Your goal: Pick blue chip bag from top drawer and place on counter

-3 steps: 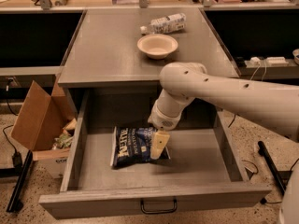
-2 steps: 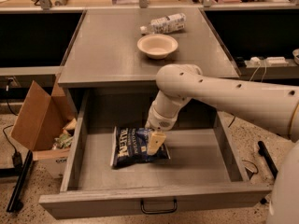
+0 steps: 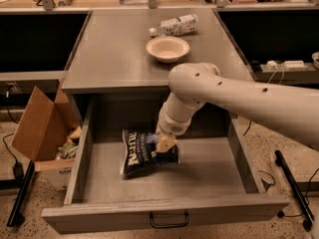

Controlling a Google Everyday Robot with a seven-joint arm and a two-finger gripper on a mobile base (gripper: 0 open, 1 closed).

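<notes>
One beige gripper [image 3: 166,143] is touching crinkly navy chip bag [image 3: 144,153] in shallow grey drawer [image 3: 209,176] | grasp: cannot tell | risk: slick foil slipping free

The gripper [image 3: 165,144], low in the top drawer [image 3: 99,214], covers part of the blue chip bag [image 3: 139,154]; the arm [image 3: 244,99] is cut off at the right edge.

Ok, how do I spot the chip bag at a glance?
Find the open top drawer under the grey counter. The pincer is down at the blue chip bag, the only thing in it: crinkly dark navy with white lettering.
</notes>
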